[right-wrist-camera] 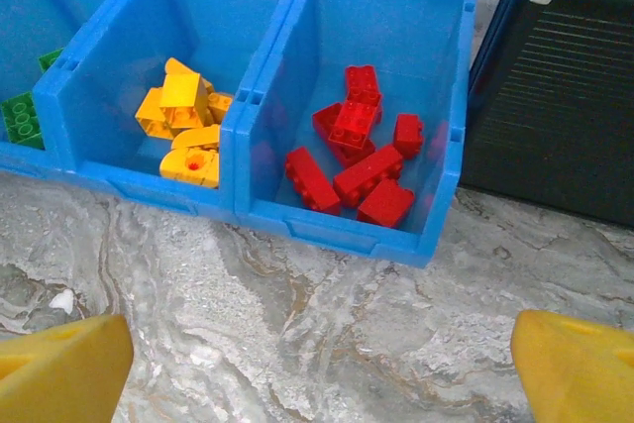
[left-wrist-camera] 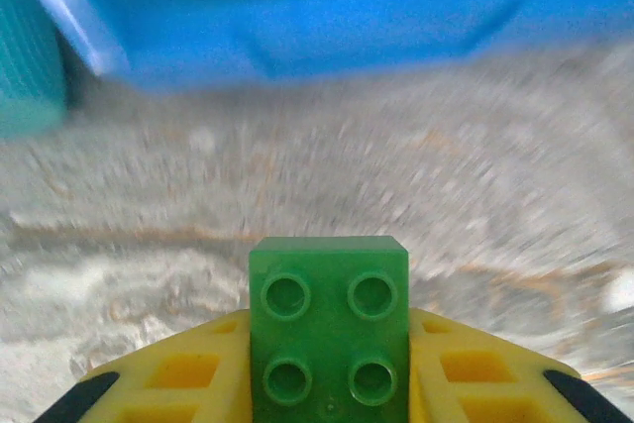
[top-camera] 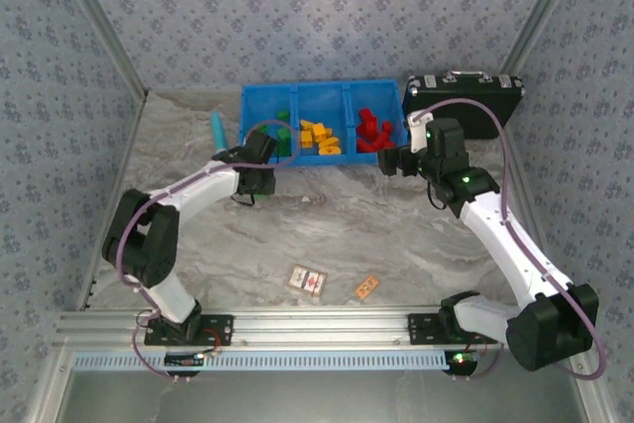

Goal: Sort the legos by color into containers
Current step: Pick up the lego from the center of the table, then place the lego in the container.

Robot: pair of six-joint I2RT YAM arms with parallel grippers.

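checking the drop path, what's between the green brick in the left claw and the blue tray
The left wrist view shows bare marbled tabletop between the green square plastic brick and the long blue plastic tray.

Both arms share one build: white tube links joined by chunky black motor housings. On the left arm (top-camera: 203, 188) a lilac cable loops from the elbow housing to the black base plate at 6 o'clock. On the right arm (top-camera: 505, 235) a like cable arches over the wrist housing, where small green lights (top-camera: 463, 181) glow. The fingers (left-wrist-camera: 178, 373) are yellow plastic with recessed square pockets and yellow tips, with black further back.
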